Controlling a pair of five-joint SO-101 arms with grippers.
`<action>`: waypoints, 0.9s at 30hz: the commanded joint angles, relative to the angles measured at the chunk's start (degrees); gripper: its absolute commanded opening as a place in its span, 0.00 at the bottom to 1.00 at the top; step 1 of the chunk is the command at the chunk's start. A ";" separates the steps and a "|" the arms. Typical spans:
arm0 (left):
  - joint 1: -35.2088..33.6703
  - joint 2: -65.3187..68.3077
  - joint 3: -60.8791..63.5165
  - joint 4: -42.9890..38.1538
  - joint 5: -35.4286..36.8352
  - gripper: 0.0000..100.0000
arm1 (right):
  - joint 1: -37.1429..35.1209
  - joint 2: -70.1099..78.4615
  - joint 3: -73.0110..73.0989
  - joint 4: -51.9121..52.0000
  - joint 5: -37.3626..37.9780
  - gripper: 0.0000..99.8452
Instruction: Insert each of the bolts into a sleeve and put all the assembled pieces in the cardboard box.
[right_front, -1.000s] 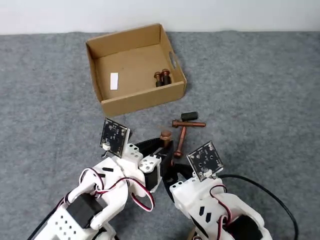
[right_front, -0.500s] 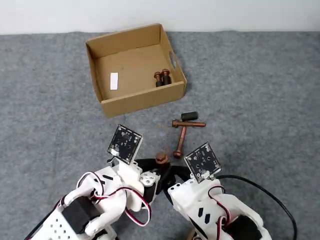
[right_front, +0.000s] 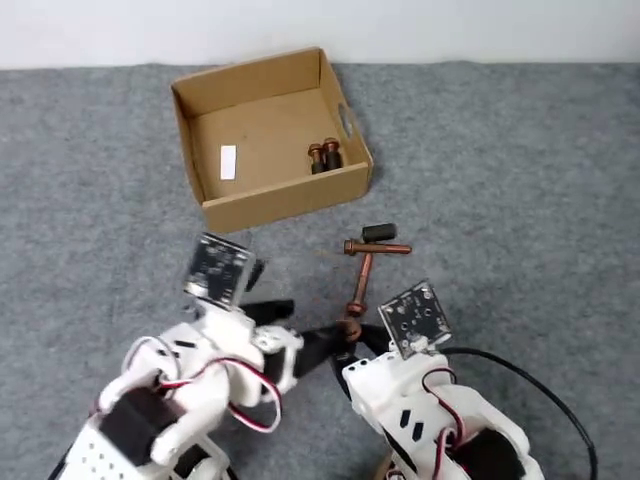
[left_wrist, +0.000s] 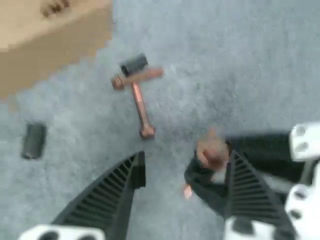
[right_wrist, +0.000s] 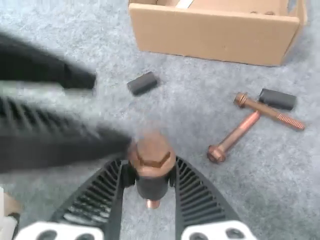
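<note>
Your right gripper (right_wrist: 150, 182) pinched the sleeved bolt (right_wrist: 151, 159), well apart from the cardboard box (right_front: 285, 200). Your left gripper (left_wrist: 185, 167) had its jaws spread.

Bright, even overhead light casts only soft, faint shadows.

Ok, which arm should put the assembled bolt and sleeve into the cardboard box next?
Right. The right hand is shut on the assembled bolt and sleeve, so it can likely carry it straight to the cardboard box. The left hand is open and holds nothing.
</note>
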 joint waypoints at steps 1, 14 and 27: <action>-4.57 -0.44 -6.11 0.53 -0.97 0.25 | 2.42 -0.57 -0.70 -1.63 0.35 0.01; -26.02 -0.53 -1.89 -1.76 -1.23 0.00 | 8.92 -0.57 -0.35 -1.54 0.26 0.01; -40.53 -0.53 33.19 -37.36 -18.64 0.00 | 23.69 -0.57 0.79 -1.71 0.44 0.01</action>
